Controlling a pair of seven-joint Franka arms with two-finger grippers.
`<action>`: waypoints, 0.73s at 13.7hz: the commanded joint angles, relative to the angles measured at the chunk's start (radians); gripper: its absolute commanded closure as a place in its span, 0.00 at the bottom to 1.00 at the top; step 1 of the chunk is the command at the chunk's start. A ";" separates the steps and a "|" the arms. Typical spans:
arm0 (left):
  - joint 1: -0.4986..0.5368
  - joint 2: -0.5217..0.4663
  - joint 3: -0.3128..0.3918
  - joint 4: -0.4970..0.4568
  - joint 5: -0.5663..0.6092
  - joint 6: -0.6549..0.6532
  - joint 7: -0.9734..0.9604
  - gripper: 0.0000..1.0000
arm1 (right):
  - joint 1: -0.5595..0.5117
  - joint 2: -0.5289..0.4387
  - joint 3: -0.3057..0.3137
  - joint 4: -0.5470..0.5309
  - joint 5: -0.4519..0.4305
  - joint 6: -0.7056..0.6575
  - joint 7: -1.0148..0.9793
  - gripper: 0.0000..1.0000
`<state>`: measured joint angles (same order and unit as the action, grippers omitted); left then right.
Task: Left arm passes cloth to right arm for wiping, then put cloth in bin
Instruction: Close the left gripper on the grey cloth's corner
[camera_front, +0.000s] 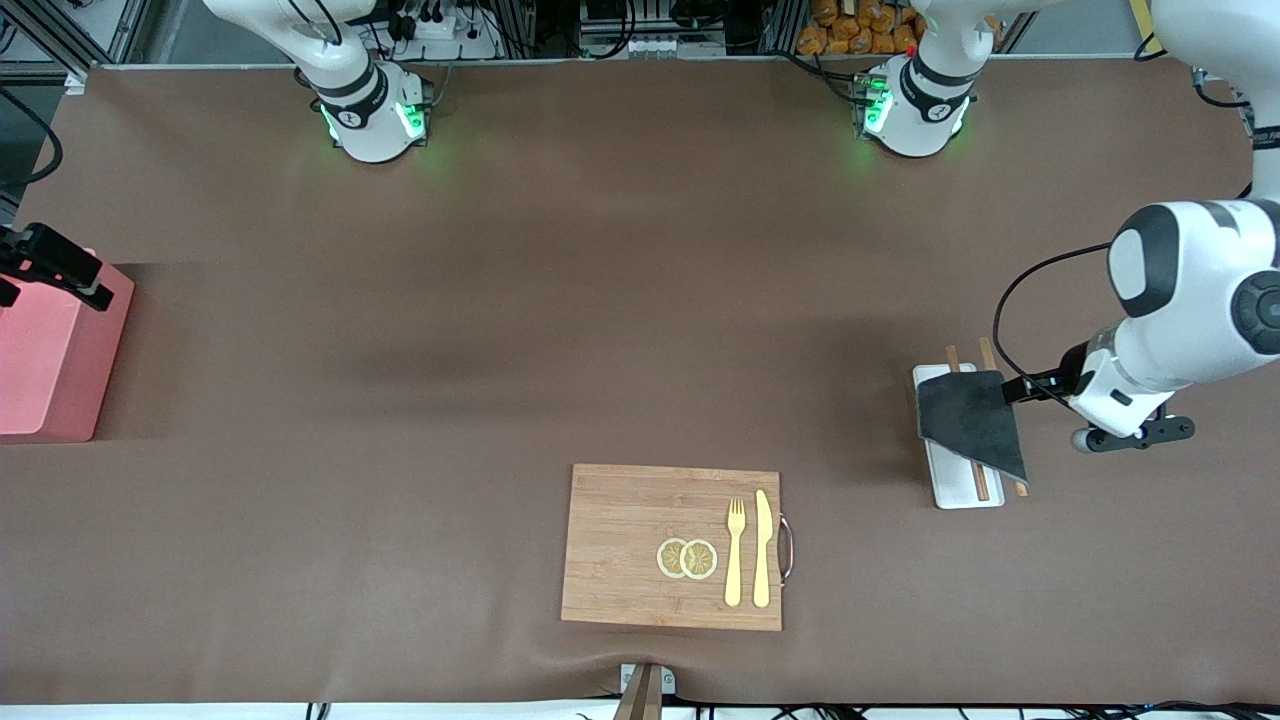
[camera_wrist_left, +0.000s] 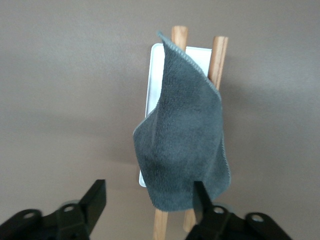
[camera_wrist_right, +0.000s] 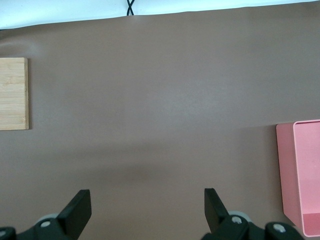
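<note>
We found the cloth (camera_wrist_left: 182, 140) draped over the white tray (camera_front: 958, 480) and chopsticks (camera_front: 982, 420), directly ahead of the open left end effector (camera_wrist_left: 149, 202); the right end effector (camera_wrist_right: 147, 210), fingers also apart, waited over the bin (camera_front: 50, 350).

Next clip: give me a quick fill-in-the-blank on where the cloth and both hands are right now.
1. The cloth lies draped over two wooden sticks and a white ___.
2. The left hand, at the cloth's edge, has its fingers ___.
3. On the board, the fork lies between the lemon slices and the ___.
4. The right hand, open, hangs by the pink ___.

Missing words: tray; open; knife; bin.
</note>
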<state>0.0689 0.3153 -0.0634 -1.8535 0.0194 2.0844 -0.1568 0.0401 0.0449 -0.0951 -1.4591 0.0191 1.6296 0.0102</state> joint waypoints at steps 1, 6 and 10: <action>0.003 0.024 -0.006 -0.010 0.014 0.043 -0.026 0.39 | -0.016 0.006 0.006 0.013 0.010 -0.016 -0.004 0.00; 0.005 0.062 -0.007 -0.009 0.013 0.094 -0.029 0.46 | -0.014 0.006 0.006 0.013 0.010 -0.047 0.007 0.00; 0.005 0.079 -0.009 -0.006 0.008 0.109 -0.030 0.53 | -0.016 0.006 0.006 0.013 0.010 -0.047 0.008 0.00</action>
<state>0.0688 0.3832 -0.0649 -1.8610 0.0194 2.1747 -0.1627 0.0400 0.0452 -0.0974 -1.4591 0.0191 1.5934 0.0103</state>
